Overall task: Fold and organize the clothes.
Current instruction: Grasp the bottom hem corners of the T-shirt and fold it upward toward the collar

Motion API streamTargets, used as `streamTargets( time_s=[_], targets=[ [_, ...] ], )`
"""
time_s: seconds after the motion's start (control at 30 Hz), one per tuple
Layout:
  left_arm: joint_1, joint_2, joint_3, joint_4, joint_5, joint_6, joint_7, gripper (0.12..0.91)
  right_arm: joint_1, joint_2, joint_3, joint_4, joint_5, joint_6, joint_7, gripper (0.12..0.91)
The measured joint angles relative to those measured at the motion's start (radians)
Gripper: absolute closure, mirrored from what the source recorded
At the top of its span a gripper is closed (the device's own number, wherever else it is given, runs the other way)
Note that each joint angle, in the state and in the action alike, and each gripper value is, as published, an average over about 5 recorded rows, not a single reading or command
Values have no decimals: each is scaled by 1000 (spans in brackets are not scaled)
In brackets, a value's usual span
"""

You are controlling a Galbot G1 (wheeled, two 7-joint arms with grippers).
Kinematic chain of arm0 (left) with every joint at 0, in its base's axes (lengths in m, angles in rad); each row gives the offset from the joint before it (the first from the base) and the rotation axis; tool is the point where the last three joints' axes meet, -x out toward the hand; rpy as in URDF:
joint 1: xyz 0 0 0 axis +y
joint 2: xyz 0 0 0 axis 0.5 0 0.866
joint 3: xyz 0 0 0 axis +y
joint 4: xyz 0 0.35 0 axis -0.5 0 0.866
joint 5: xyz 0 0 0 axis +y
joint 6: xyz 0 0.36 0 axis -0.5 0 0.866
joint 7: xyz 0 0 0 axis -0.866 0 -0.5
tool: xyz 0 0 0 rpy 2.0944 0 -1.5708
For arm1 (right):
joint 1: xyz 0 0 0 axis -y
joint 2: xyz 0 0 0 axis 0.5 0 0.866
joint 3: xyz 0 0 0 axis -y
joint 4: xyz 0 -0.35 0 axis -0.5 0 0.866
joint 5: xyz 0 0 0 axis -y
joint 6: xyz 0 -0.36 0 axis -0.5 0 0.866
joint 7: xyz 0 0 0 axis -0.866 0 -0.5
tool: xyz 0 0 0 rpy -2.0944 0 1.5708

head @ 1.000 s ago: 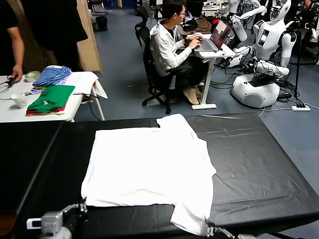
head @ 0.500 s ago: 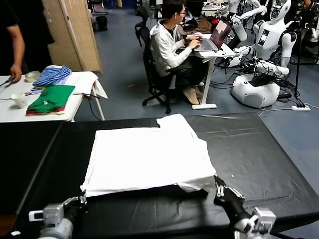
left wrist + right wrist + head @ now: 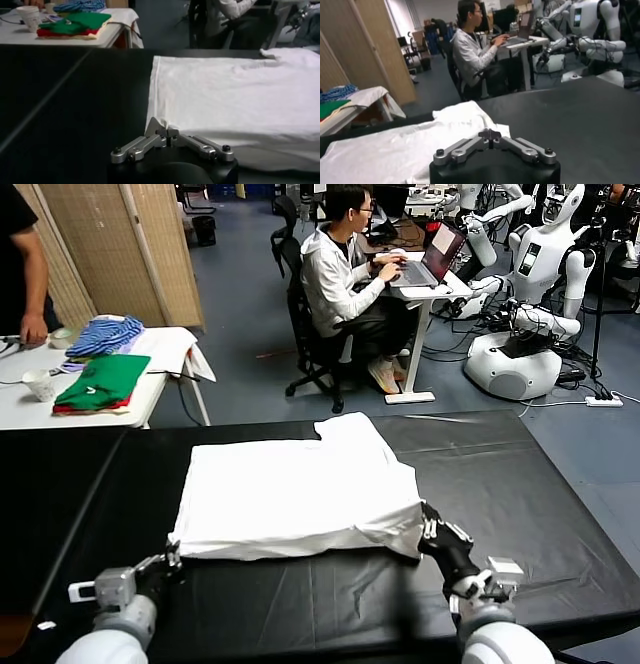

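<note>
The clothes, one plain white T-shirt [image 3: 300, 489], lie on the black table [image 3: 530, 514] with the near side raised and hanging from my grippers. My left gripper [image 3: 172, 556] is shut on the near left hem corner; in the left wrist view its tips [image 3: 166, 132] pinch a peak of white cloth [image 3: 235, 95]. My right gripper [image 3: 428, 526] is shut at the near right corner, where the cloth hangs folded. In the right wrist view its tips [image 3: 490, 134] meet against the white T-shirt [image 3: 395, 150]. One sleeve [image 3: 352, 429] points toward the far edge.
A white side table [image 3: 165, 344] at far left carries folded green and red garments [image 3: 103, 381], a blue-striped garment [image 3: 105, 334] and a cup [image 3: 40, 386]. A person [image 3: 22, 264] stands there. Beyond the table a man [image 3: 345, 274] works at a laptop; white robots [image 3: 540, 274] stand far right.
Both grippers have lifted the near side and carried it away from me, over the shirt. The right arm has come up into the head view. The standing person at left shifted.
</note>
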Motion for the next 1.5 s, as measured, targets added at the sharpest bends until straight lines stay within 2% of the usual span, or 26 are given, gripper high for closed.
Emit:
streamTargets(
  time_s=[0.17,0.27,0.33,0.43,0.5,0.6,0.7,0.87,0.97,1.03,1.07,1.17,1.27,1.33,1.43,1.5],
  targets=[
    [1,-1,-4,-1,-13,-78,-26,883,22,8,-13,-36,-12,1,0,884],
    [16,2,-14,-13,3,-71,-19,883,32,12,-19,-53,-16,1,1,884],
    [33,8,-22,-23,34,-37,10,883,39,15,-23,-63,-21,2,1,884],
    [73,12,-35,-36,94,-12,84,883,49,18,-27,-75,-25,5,1,884],
    [106,10,-43,-38,138,-32,136,883,55,20,-27,-78,-26,6,1,884],
    [150,5,-48,-26,211,-95,191,883,63,20,-26,-84,-26,9,1,884],
    [170,-1,-50,-11,244,-150,206,883,73,22,-29,-95,-26,10,1,884],
    [187,-13,-52,7,254,-191,208,883,84,29,-34,-113,-30,9,7,882],
    [199,-23,-54,13,264,-203,211,883,82,33,-39,-120,-38,10,6,798],
    [208,-28,-55,13,265,-205,213,870,78,36,-42,-122,-43,11,5,674],
    [212,-29,-56,12,265,-206,214,845,76,37,-43,-122,-46,12,5,617],
    [224,-31,-58,12,264,-209,217,702,67,41,-43,-117,-53,12,4,428],
    [233,-32,-58,14,264,-208,217,513,55,41,-41,-106,-57,9,4,240],
    [239,-34,-57,14,261,-208,218,362,45,41,-38,-96,-63,-1,4,159],
    [242,-35,-55,17,256,-208,221,191,25,38,-34,-79,-100,-25,-1,124],
    [238,-35,-53,22,252,-209,221,147,7,36,-30,-68,-150,-33,-13,119]
  ],
)
